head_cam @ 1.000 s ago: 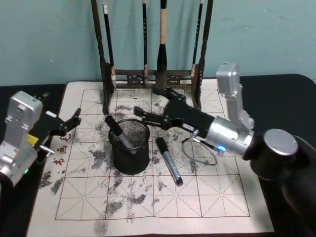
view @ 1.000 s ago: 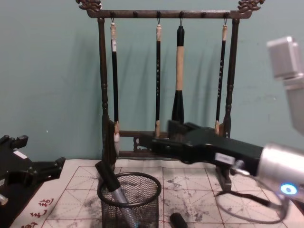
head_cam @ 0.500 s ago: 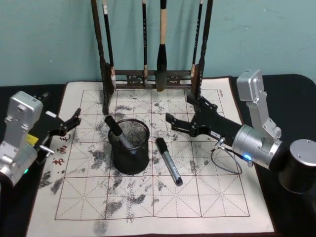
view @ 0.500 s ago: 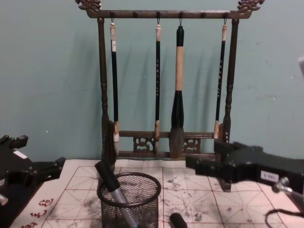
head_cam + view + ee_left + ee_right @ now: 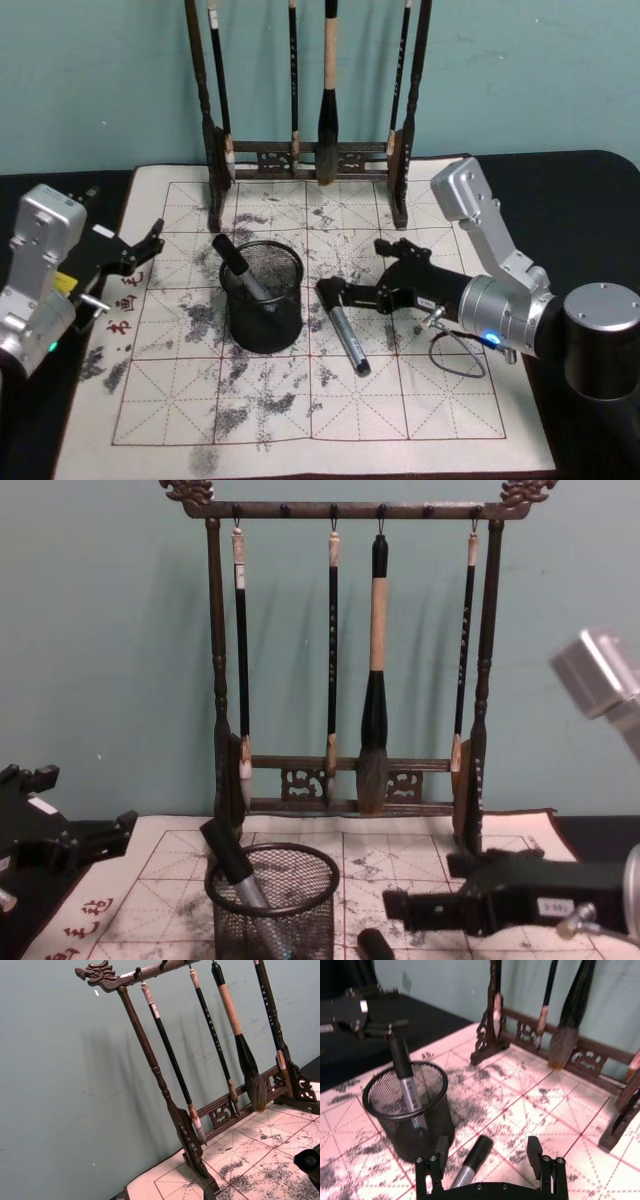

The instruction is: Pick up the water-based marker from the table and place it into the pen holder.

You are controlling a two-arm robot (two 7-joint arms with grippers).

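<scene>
Brush rack (image 5: 159,1076) runs diagonally across the frame, carved dragon end (image 5: 97,971) at upper left. Four brushes hang from its top bar: black-handled brush (image 5: 172,1057), thin brush (image 5: 212,1030), big pale-handled brush (image 5: 231,1007) with a dark tuft, slim brush (image 5: 267,1000) beside the far post. Teal wall (image 5: 60,1085) behind. Ink-stained grid mat (image 5: 260,1155) under the rack's feet, lower right. Dark round object (image 5: 307,1161) at the lower right edge, possibly a cap; can't tell.

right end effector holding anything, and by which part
Nothing held. The right end effector is open, fingers either side of the lying marker's black cap end. The left end effector is parked, empty.
</scene>
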